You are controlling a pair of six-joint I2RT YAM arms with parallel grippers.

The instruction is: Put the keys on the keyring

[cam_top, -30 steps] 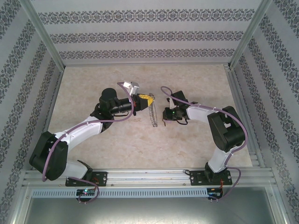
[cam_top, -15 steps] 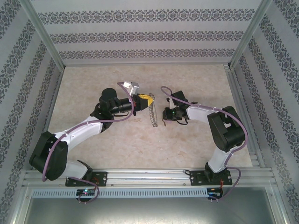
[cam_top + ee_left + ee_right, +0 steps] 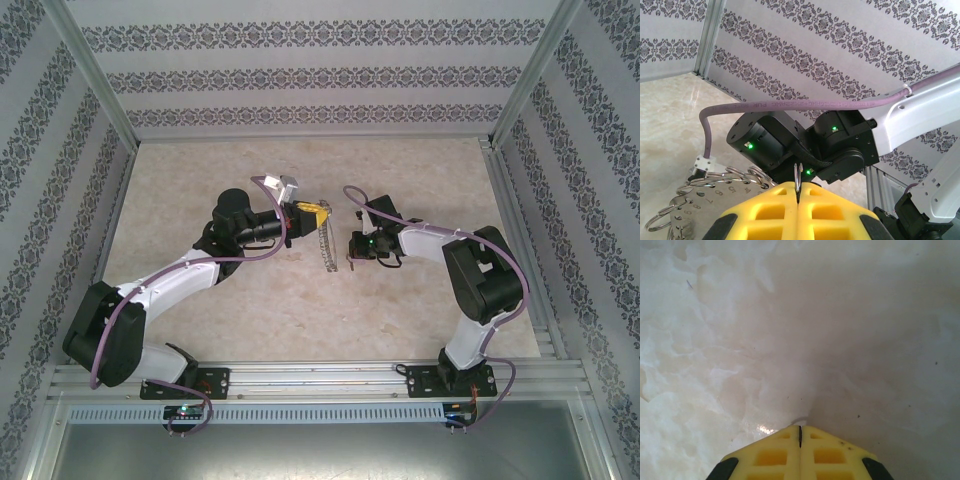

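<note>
My left gripper (image 3: 322,212) is shut on the keyring (image 3: 326,250), a thin grey scalloped loop that hangs below its yellow fingers over the middle of the table. In the left wrist view the left gripper (image 3: 798,187) pinches a thin metal loop, and the keyring's numbered band with small split rings (image 3: 700,192) spreads to the left. My right gripper (image 3: 351,250) hovers just right of the keyring, pointing down. In the right wrist view the right gripper (image 3: 800,429) is shut above the bare table, with a faint thin arc (image 3: 801,420) at its tip. The keys are hidden.
The marble-patterned tabletop (image 3: 250,300) lies under both arms. Patterned walls (image 3: 300,80) and aluminium posts (image 3: 90,75) enclose it on three sides. The right arm's black wrist (image 3: 790,145) hangs close in front of the left gripper.
The right arm has shifted very slightly. The left arm and the hanging keyring have stayed still.
</note>
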